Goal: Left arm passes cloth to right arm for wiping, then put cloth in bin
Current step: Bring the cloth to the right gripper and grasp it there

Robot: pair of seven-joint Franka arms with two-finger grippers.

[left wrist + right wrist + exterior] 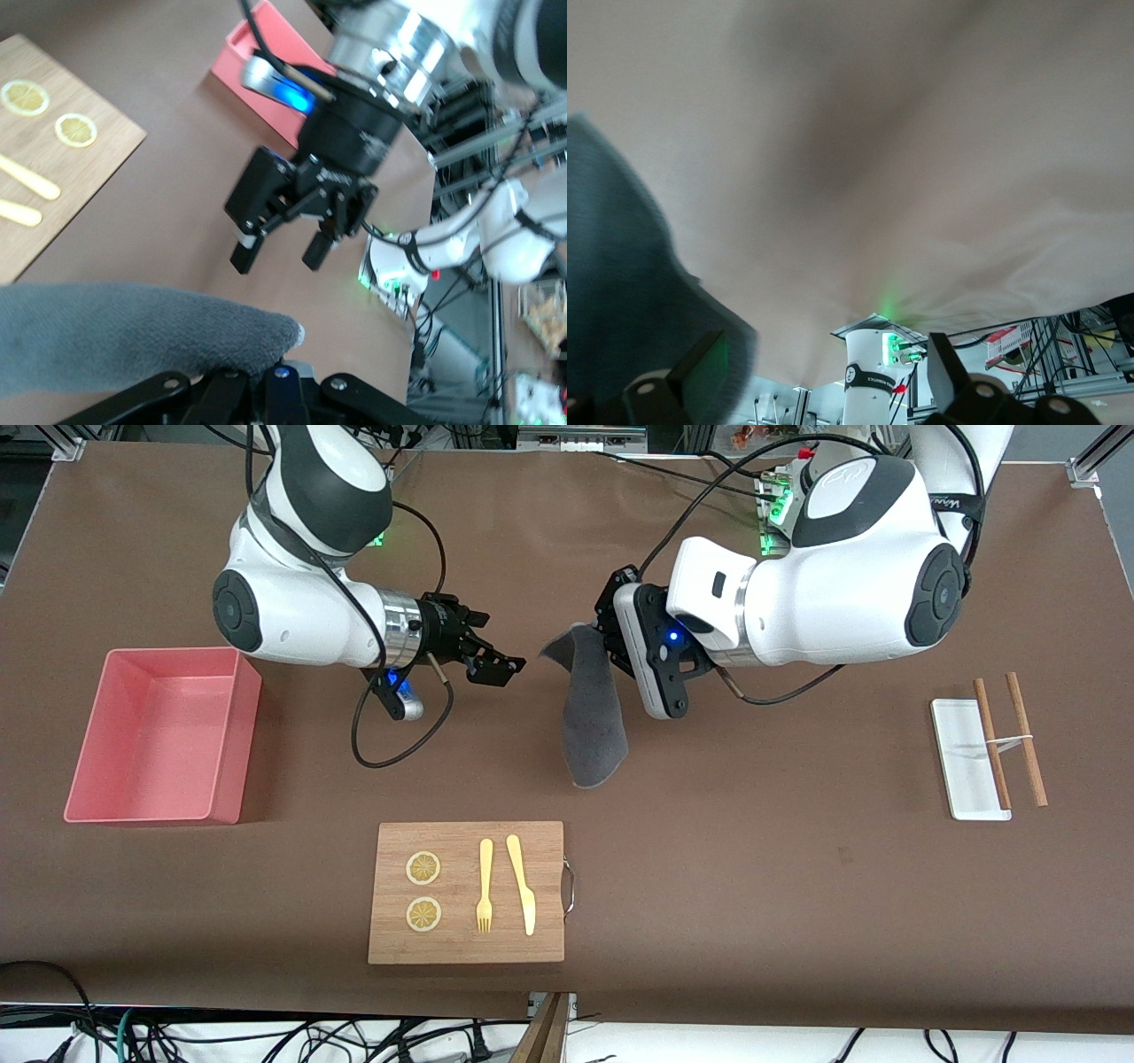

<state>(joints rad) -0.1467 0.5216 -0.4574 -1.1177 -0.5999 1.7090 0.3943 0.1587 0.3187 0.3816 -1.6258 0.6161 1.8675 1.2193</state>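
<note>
Your left gripper (599, 636) is clamped on one edge of the charcoal cloth (592, 708), which hangs down in the air over the bare brown table (797, 886) midway between the two arms. Your right gripper (500, 666) hovers just beside the cloth with its fingers (244, 253) spread and nothing between them. The pink bin (159, 735) sits at the right arm's end of the table, well apart from the cloth, and the wooden cutting board (467, 893) lies nearer the front camera.

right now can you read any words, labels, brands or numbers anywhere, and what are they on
No text reads clearly.
Left arm: small dark lettering on the upper link, cut off and too small to read.
A white post seen in the right wrist view carries a dark band with pale lettering, too blurred to read.
The bin, cloth and cutting board: none.
</note>
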